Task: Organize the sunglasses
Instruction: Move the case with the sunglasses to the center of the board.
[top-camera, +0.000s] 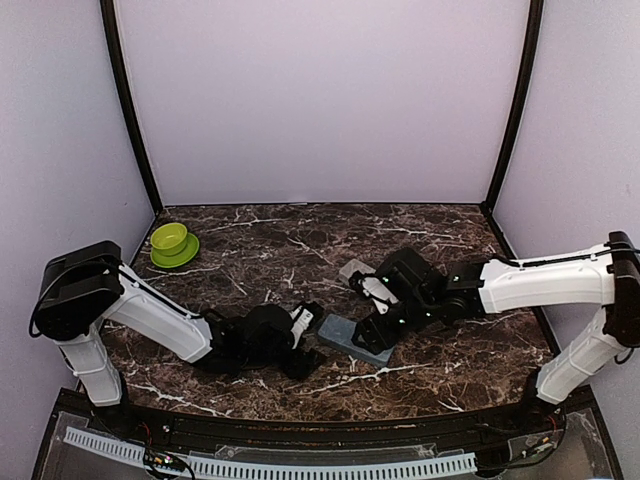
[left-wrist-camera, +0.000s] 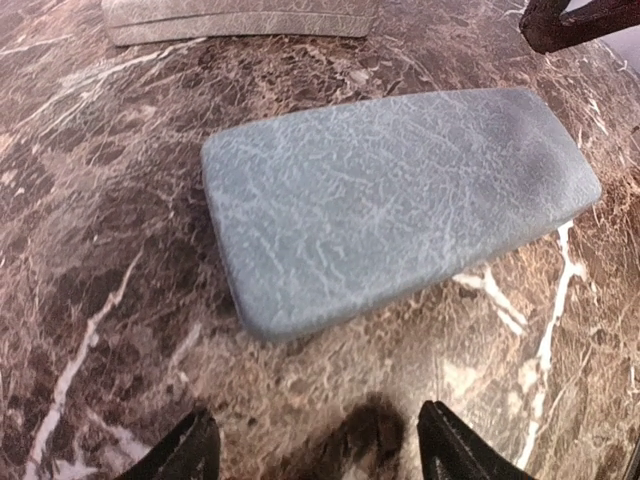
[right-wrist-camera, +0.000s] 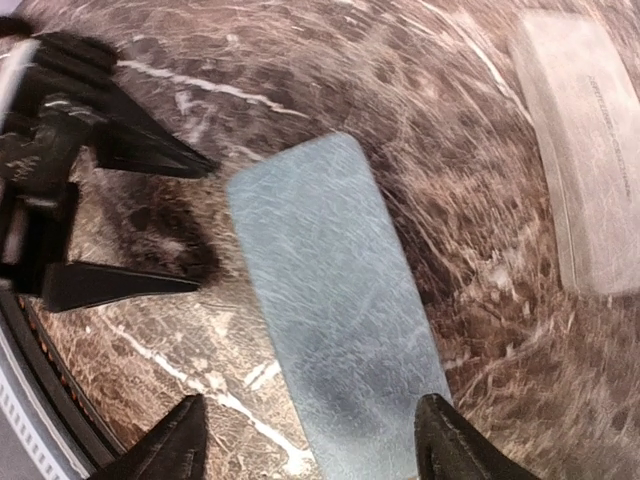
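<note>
Left wrist view shows the left tool (left-wrist-camera: 322, 445) spread wide and empty, just short of a closed grey case (left-wrist-camera: 400, 200) on the tabletop (left-wrist-camera: 90, 300). The right tool (right-wrist-camera: 318, 440) is equally wide, straddling that case's other end without clamping it. The sunglasses are not visible anywhere.

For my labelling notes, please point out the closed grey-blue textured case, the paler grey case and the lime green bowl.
closed grey-blue textured case (left-wrist-camera: 395, 205): left wrist view, centre of its top face.
paler grey case (right-wrist-camera: 585, 150): right wrist view, centre of its top face.
lime green bowl (top-camera: 170, 238): top external view, its inner hollow.
</note>
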